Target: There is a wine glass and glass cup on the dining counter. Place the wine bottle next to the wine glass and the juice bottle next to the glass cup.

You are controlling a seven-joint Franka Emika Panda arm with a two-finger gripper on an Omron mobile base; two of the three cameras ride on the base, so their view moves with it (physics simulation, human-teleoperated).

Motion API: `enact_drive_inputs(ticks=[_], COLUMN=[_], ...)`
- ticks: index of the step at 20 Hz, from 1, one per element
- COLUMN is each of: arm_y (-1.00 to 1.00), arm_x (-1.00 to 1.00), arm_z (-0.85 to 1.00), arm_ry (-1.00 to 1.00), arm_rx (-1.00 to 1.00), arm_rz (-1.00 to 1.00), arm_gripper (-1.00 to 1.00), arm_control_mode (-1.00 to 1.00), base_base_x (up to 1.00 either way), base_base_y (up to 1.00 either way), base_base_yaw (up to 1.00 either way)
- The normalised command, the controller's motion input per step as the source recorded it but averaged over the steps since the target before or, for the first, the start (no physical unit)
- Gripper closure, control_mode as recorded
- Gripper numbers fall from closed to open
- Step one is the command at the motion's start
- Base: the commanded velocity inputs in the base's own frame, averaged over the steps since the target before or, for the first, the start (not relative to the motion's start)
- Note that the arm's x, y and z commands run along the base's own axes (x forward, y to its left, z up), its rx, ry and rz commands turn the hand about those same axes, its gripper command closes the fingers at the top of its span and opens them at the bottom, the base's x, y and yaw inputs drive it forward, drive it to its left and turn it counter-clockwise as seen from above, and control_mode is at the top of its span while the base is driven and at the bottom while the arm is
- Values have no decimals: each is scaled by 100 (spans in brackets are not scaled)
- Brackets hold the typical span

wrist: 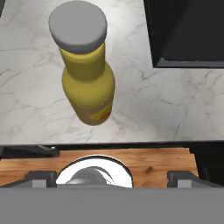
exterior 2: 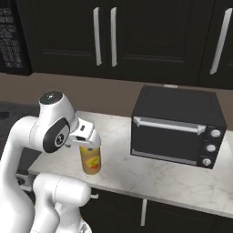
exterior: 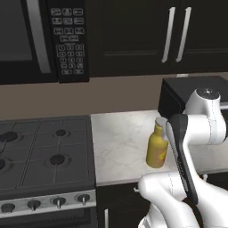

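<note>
Marble tabletop (exterior: 120, 133) sat between stove (exterior: 44, 151) and toaster oven (exterior 2: 177, 129). Juice bottle (wrist: 87, 83) stood upright near the front edge, left of the oven. Pincer (wrist: 113, 178) hovered in front of it, fingers spread wide, touching nothing.

Kitchen: stove (exterior: 44, 153), microwave (exterior: 42, 38), cabinets (exterior 2: 104, 38).

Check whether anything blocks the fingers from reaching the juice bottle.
Nothing visible does. In the hand view the juice bottle stands upright on bare marble counter, above the fingers, which stand wide apart. The toaster oven sits off to one side, clear of it.
</note>
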Motion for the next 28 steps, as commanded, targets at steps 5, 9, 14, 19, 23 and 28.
enact_drive_inputs(ticks=[5, 9, 14, 19, 23, 28], arm_y=[0, 0, 0, 0, 0, 0], arm_x=[0, 0, 0, 0, 0, 0], arm_z=[0, 0, 0, 0, 0, 0], arm_ry=[0, 0, 0, 0, 0, 0], arm_rx=[0, 0, 0, 0, 0, 0], arm_rz=[0, 0, 0, 0, 0, 0], arm_gripper=[-100, -100, -100, -100, -100, -100], arm_control_mode=[100, 100, 100, 100, 100, 100], base_base_x=[33, 7, 0, 0, 0, 0], base_base_y=[-9, -5, 0, 0, 0, 0], base_base_yaw=[0, 0, 0, 0, 0, 0])
